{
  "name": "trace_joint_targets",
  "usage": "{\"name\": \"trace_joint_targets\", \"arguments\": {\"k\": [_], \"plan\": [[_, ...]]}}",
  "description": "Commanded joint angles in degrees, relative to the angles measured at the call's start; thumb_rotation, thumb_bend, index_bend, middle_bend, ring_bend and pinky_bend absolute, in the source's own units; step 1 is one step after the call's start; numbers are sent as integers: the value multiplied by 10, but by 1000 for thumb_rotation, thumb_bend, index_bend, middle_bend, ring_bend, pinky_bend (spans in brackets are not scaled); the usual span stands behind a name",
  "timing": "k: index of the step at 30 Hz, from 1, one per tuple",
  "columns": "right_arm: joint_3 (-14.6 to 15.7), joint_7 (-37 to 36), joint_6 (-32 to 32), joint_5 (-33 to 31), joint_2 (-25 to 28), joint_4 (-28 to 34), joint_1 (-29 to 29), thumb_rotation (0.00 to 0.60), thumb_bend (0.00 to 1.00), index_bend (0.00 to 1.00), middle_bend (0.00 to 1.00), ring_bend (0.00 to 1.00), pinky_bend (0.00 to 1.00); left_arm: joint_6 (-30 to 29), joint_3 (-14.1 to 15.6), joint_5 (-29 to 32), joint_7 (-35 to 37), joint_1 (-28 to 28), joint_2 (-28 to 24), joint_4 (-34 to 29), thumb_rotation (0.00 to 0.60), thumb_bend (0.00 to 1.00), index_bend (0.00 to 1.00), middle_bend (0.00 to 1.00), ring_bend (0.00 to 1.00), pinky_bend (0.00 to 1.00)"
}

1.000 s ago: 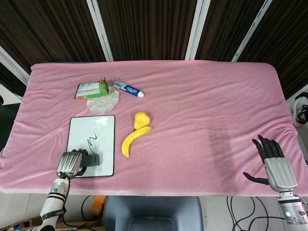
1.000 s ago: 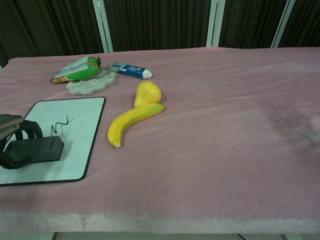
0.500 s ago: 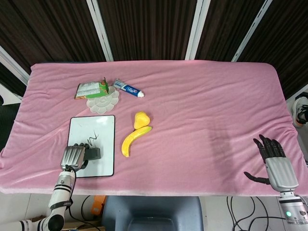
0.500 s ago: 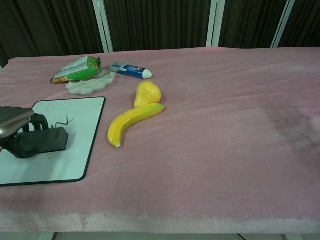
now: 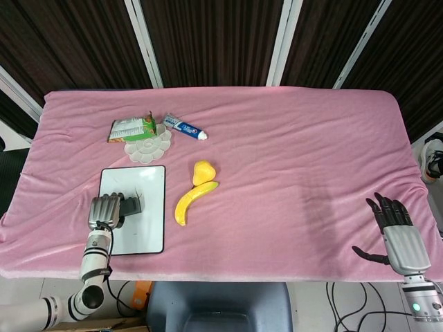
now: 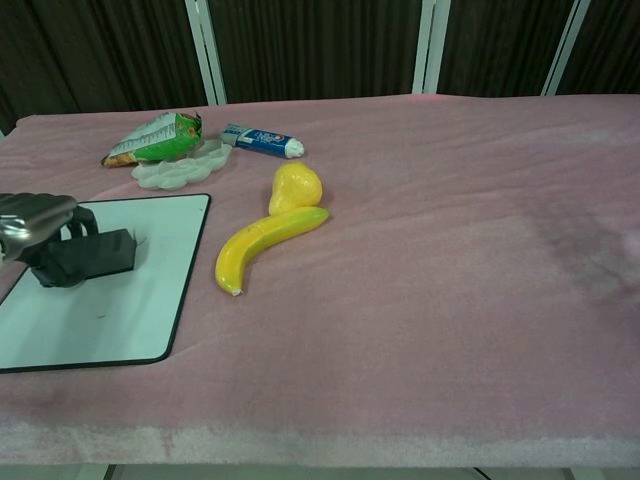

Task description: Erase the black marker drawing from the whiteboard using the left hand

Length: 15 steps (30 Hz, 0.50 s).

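Note:
A whiteboard (image 5: 142,228) (image 6: 110,310) with a black frame lies at the table's near left. My left hand (image 5: 105,211) (image 6: 30,225) grips a black eraser (image 5: 129,205) (image 6: 95,255) that rests on the board's middle. Only a small trace of black marker (image 6: 137,241) shows beside the eraser; the eraser and hand cover whatever else is there. My right hand (image 5: 396,228) hovers open at the table's near right edge, far from the board and seen only in the head view.
A banana (image 5: 190,203) (image 6: 262,246) and a yellow pear (image 5: 203,171) (image 6: 294,186) lie just right of the board. Behind the board are a white flower-shaped palette (image 5: 148,144), a green snack packet (image 5: 130,128) and a toothpaste tube (image 5: 184,126).
My left hand has slid the eraser away from me across the board, from its near part to its middle. The squiggle seen earlier is now mostly gone or covered. The right hand stayed put.

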<state>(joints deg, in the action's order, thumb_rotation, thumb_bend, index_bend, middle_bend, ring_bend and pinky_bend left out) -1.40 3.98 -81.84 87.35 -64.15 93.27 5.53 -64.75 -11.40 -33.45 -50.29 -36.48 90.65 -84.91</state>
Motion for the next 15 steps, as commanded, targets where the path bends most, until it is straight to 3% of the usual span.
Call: {"name": "trace_joint_targets", "arguments": {"k": [1,15], "plan": [[0,-1,-1,0,0,0,0,600,271,0,0,0,0,6,-12,26,-16,-19,13,27,600,696,670,773,616,550],[-3,-9,-6,-2,4,0,-3,600,271,0,0,0,0,37,-43,94,-26,-68,53,140,600,696,670,773,616,550]]}}
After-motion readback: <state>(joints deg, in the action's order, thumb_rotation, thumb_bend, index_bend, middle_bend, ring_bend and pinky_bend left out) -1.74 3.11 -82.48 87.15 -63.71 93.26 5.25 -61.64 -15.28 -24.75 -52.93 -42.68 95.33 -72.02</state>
